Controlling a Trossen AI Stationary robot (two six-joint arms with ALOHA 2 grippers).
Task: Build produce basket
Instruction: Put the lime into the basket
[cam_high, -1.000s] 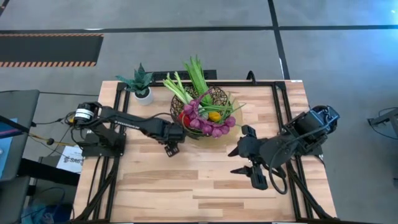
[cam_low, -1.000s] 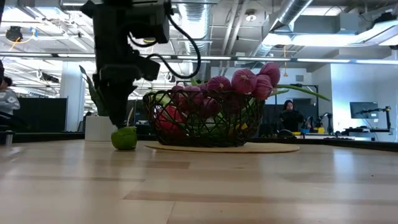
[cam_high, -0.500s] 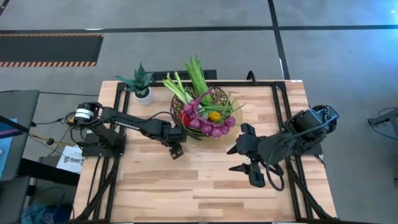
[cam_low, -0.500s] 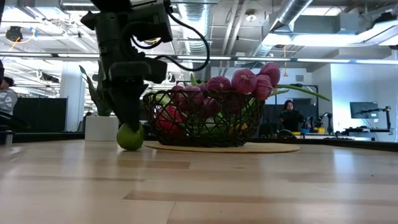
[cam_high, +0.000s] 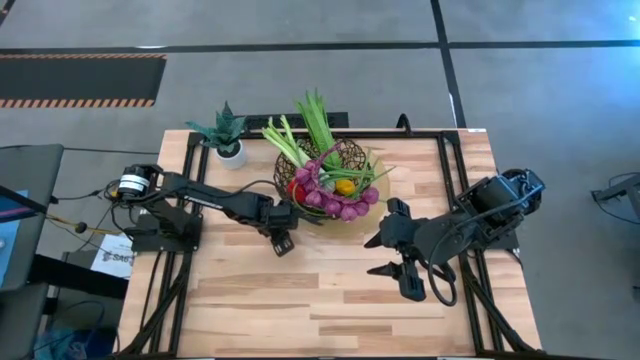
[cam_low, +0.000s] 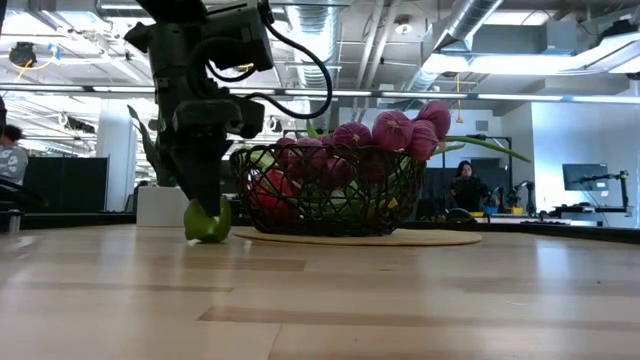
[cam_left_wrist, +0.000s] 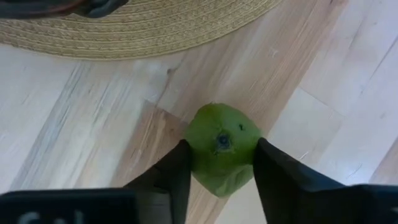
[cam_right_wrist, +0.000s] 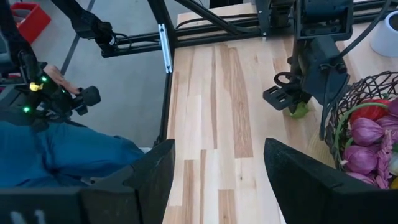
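The lime (cam_left_wrist: 221, 147) lies on the wooden tabletop (cam_high: 330, 290), just beside the edge of the tan woven mat (cam_left_wrist: 143, 28) and on the left-edge side of the basket (cam_low: 330, 195). It sits between the two dark fingers (cam_left_wrist: 177, 177) of the left gripper (cam_high: 281, 240), and both fingers touch its sides, so the jaws are closing on the lime while it is still resting on the wood. The fruit is nearly round, with its stem end turned toward the wrist camera, so no long axis matters for the grasp. The left arm is clearly the nearer one; the basket stands close by, toward the far edge, so I judge that the coming move is a lift up and over the wire rim. The lime skin looks smooth and slightly dimpled, the basket is dark open wire mesh, already filled with purple onions (cam_low: 395, 130), a red pepper (cam_low: 268, 192) and green stalks (cam_high: 312, 125). The right gripper (cam_high: 398, 252) waits nearer the right edge, its jaws released and empty.
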